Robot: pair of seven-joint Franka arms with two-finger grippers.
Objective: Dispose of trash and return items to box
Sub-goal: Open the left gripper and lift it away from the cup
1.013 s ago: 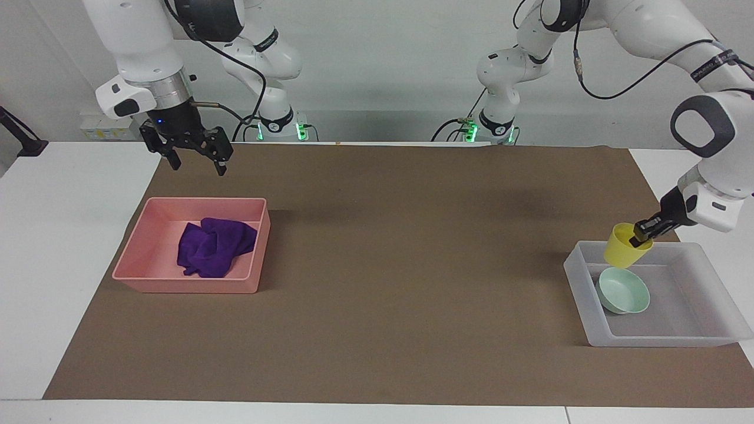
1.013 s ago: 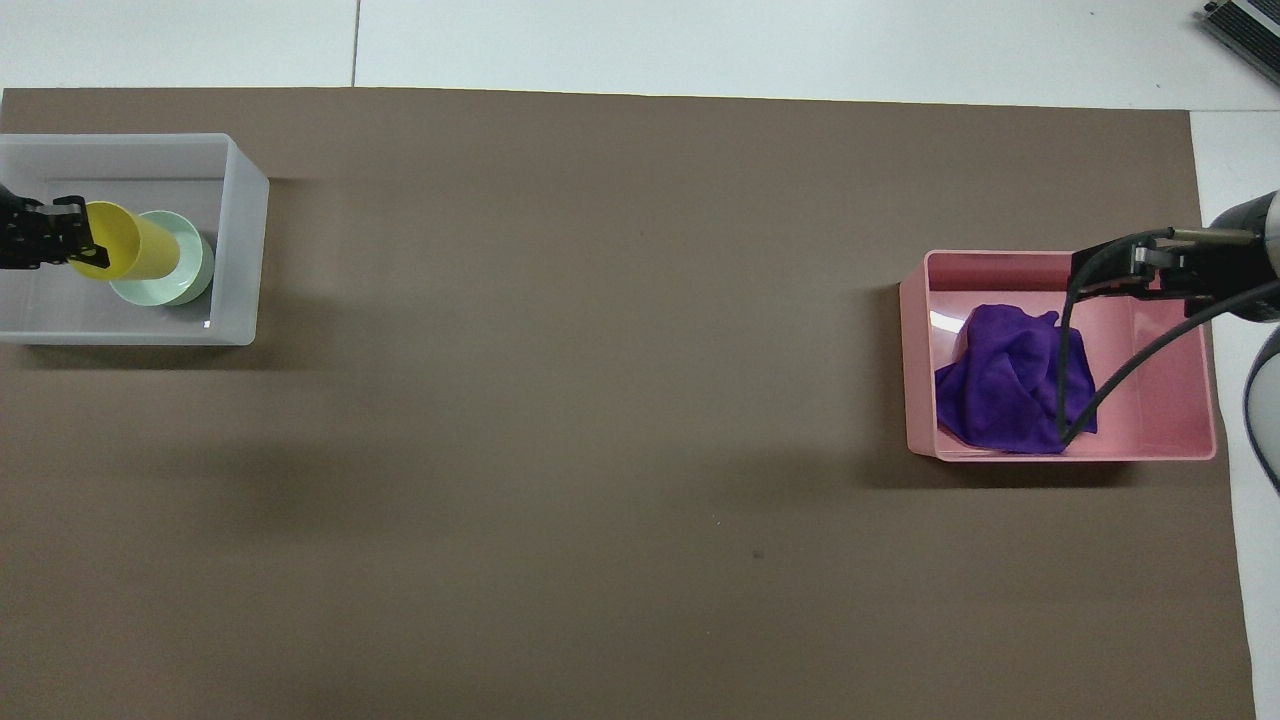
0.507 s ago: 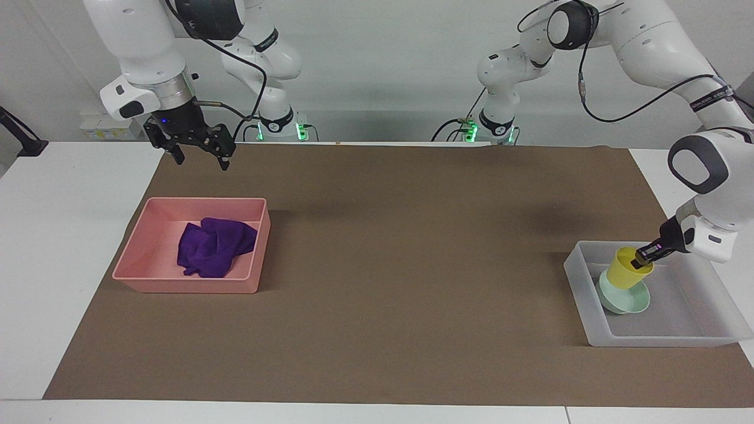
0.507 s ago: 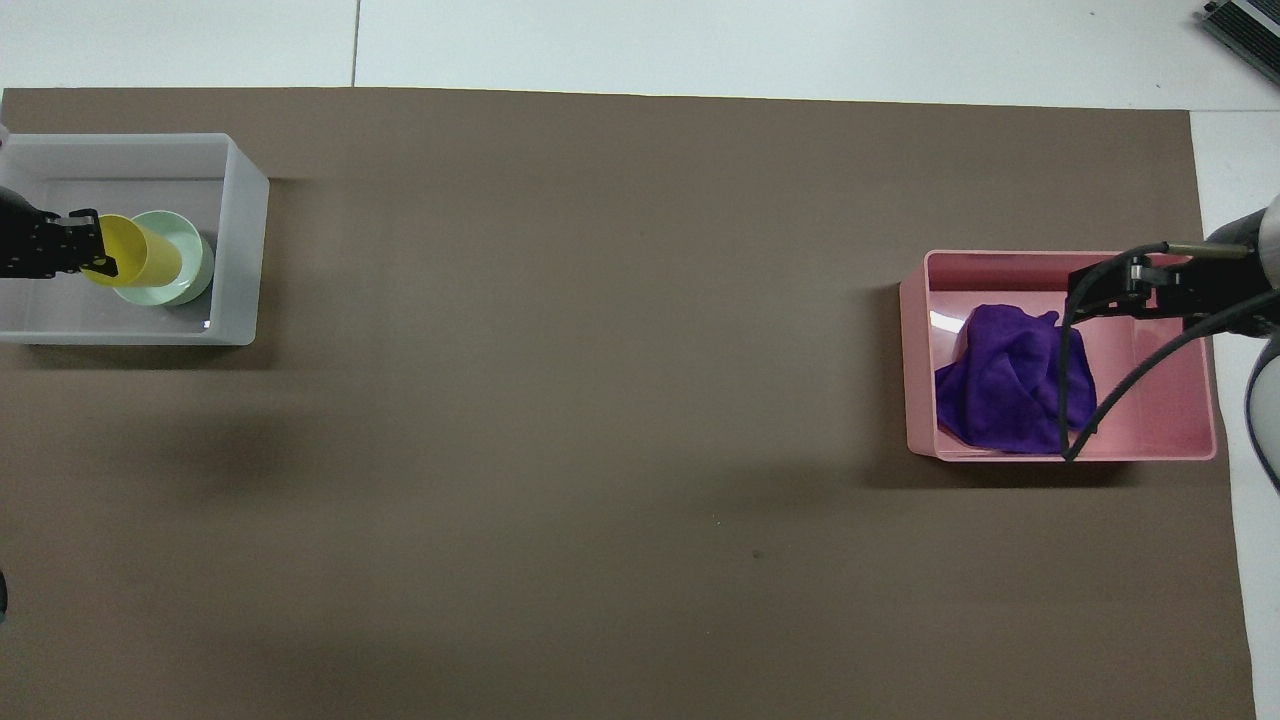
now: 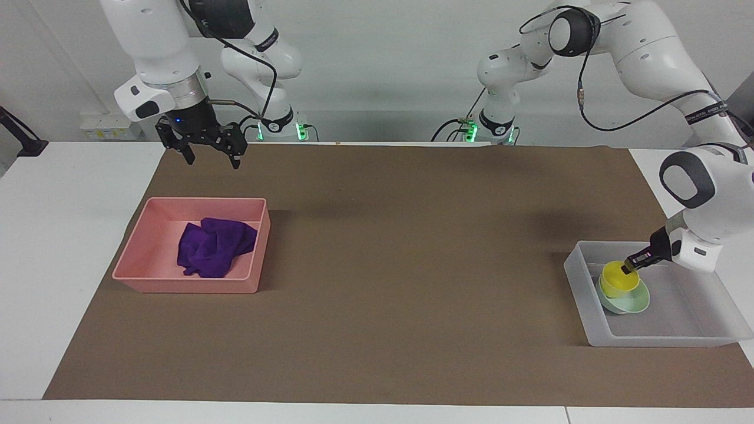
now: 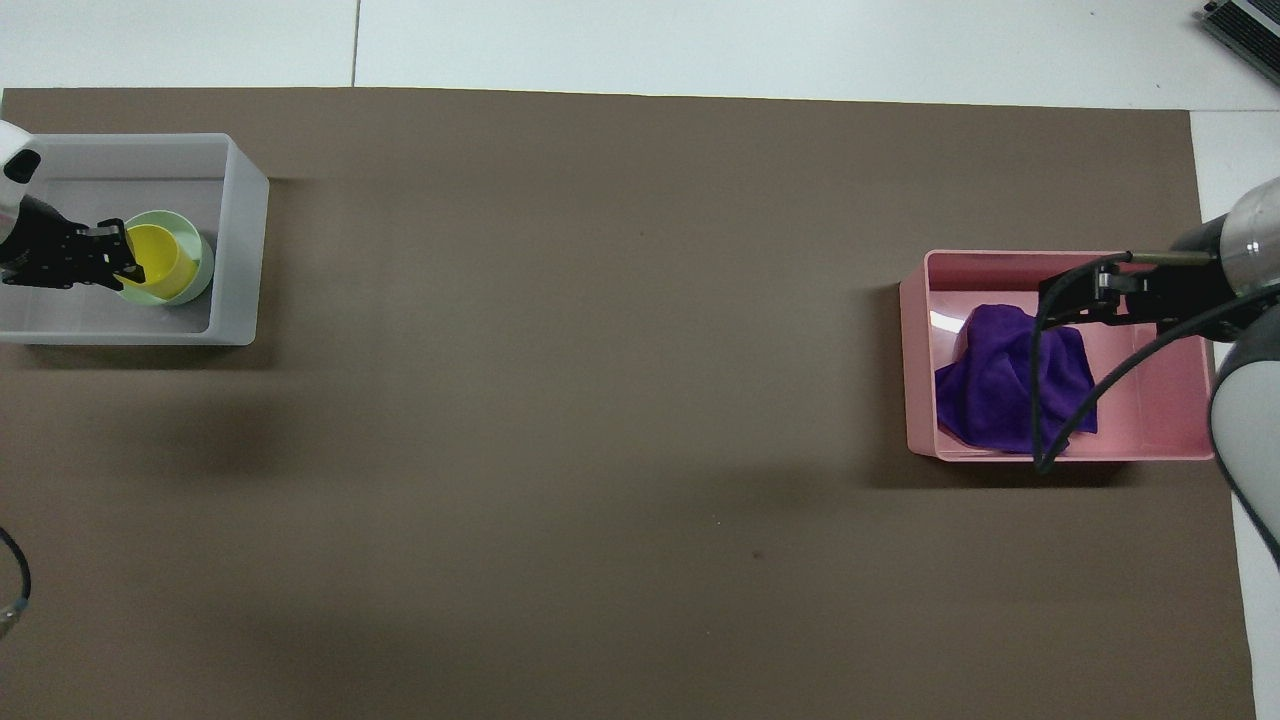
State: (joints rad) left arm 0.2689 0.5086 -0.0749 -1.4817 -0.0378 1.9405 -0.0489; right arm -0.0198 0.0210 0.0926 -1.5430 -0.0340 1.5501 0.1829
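Note:
The yellow cup (image 5: 618, 278) stands upright inside the mint-green bowl (image 5: 635, 304), which lies in the translucent bin (image 5: 648, 340) at the left arm's end of the table. My left gripper (image 5: 629, 268) is down in the bin, opening to let go of the cup's rim. The overhead view shows the same: left gripper (image 6: 125, 268), cup (image 6: 162, 260), bowl (image 6: 205, 262), bin (image 6: 240, 250). The purple cloth (image 5: 215, 246) lies crumpled in the pink tray (image 5: 188, 285) at the right arm's end. My right gripper (image 5: 212, 158) hangs open and empty in the air, over the tray.
A brown mat (image 5: 412, 265) covers most of the white table. The right arm's black cable (image 6: 1040, 400) hangs across the cloth (image 6: 990, 390) and the pink tray (image 6: 1160, 420) in the overhead view.
My left gripper has lowered the yellow cup from above the bin down into the green bowl. My right gripper has drifted a little toward the table's middle, still open.

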